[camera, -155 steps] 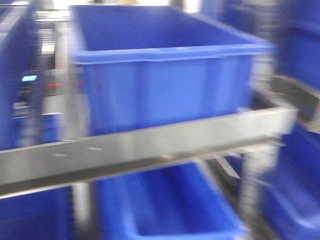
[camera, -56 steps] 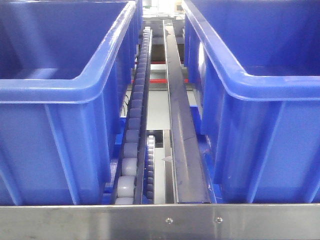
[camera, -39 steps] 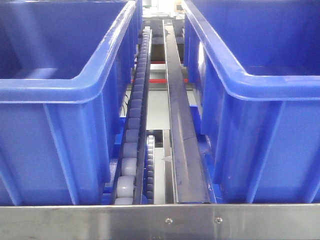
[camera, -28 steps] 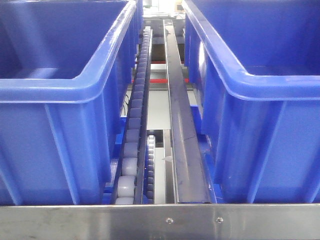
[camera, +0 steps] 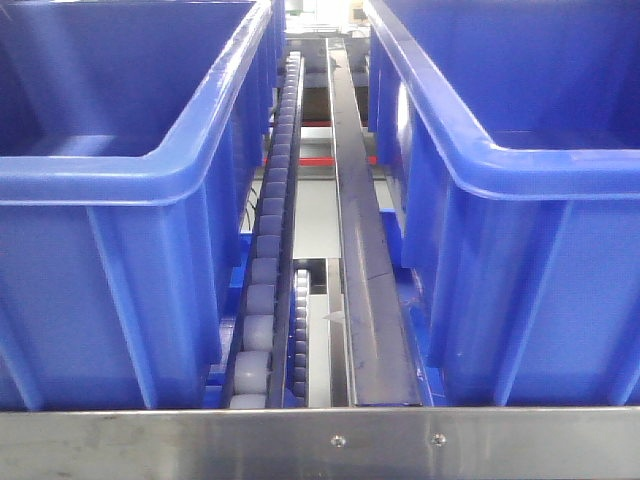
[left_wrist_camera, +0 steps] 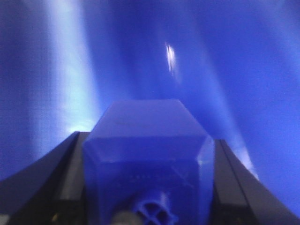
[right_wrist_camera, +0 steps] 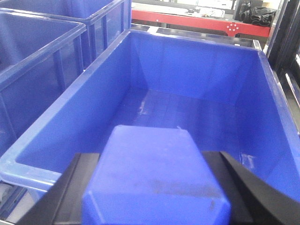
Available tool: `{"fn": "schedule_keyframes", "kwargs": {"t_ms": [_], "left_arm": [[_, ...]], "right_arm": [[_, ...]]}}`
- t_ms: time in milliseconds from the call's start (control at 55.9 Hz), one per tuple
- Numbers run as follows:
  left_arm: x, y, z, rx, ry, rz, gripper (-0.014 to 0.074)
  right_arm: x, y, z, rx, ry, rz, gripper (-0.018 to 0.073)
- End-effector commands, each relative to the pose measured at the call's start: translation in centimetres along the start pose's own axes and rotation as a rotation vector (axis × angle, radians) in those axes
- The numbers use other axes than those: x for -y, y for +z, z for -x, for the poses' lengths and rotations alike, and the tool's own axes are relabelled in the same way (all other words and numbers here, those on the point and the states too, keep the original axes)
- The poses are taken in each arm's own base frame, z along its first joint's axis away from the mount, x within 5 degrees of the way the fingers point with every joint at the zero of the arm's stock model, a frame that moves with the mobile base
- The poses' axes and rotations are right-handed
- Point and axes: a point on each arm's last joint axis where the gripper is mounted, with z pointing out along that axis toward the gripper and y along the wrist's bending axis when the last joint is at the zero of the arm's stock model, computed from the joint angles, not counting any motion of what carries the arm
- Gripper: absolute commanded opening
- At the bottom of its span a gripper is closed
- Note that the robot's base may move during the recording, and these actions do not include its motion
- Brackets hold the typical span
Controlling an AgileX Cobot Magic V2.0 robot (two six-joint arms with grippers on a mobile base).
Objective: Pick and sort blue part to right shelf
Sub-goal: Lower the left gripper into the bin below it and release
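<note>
In the left wrist view a matte blue part [left_wrist_camera: 145, 159] fills the gap between my left gripper's [left_wrist_camera: 147, 138] dark fingers [left_wrist_camera: 61, 173], cap end toward the camera; the gripper is shut on it. Behind it is only a blurred glossy blue surface. In the right wrist view my right gripper [right_wrist_camera: 152, 157] is shut on another blue part [right_wrist_camera: 154, 187], held over the near end of an open blue bin [right_wrist_camera: 187, 79]. The front view shows the right shelf's steel front rail [camera: 320, 440], roller row [camera: 270, 230] and guide strip [camera: 360, 270]. Neither gripper shows there.
Two large blue bins stand on the shelf, one left [camera: 110, 250] and one right [camera: 530, 270], with the rollers between them. More blue bins [right_wrist_camera: 33, 61] sit left of the right gripper's bin. A red frame [right_wrist_camera: 197, 21] crosses behind.
The front view went from a blurred, slanted look at the shelf to a steady head-on one. Over the last second it has barely shifted.
</note>
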Motion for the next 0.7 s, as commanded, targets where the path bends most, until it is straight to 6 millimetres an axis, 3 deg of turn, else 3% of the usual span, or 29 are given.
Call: {"fn": "schedule_keyframes", "kwargs": {"t_ms": [0, 36, 143, 358, 537, 680], "left_arm": [[-0.4, 1.7, 2.4, 0.07, -0.029, 0.005, 0.0333], [-0.8, 3.9, 2.7, 0.012, -0.054, 0.017, 0.0333], [-1.7, 7.3, 3.2, -0.081, -0.125, 0.028, 0.0333], [-2.0, 11.6, 3.6, -0.188, -0.129, 0.046, 0.0333], [-2.0, 13.3, 2.7, -0.25, -0.126, 0.051, 0.0337], [-1.9, 13.5, 2.7, -0.252, -0.106, 0.042, 0.0375]], "right_arm": [[0.1, -0.1, 1.5, 0.097, 0.003, -0.01, 0.0113], [0.1, -0.1, 1.5, 0.097, 0.003, -0.01, 0.0113], [0.1, -0.1, 1.5, 0.097, 0.003, -0.01, 0.0113], [0.1, -0.1, 1.5, 0.097, 0.003, -0.01, 0.0113], [0.1, -0.1, 1.5, 0.098, 0.003, -0.011, 0.0113], [0.1, -0.1, 1.5, 0.097, 0.003, -0.01, 0.0113]]}}
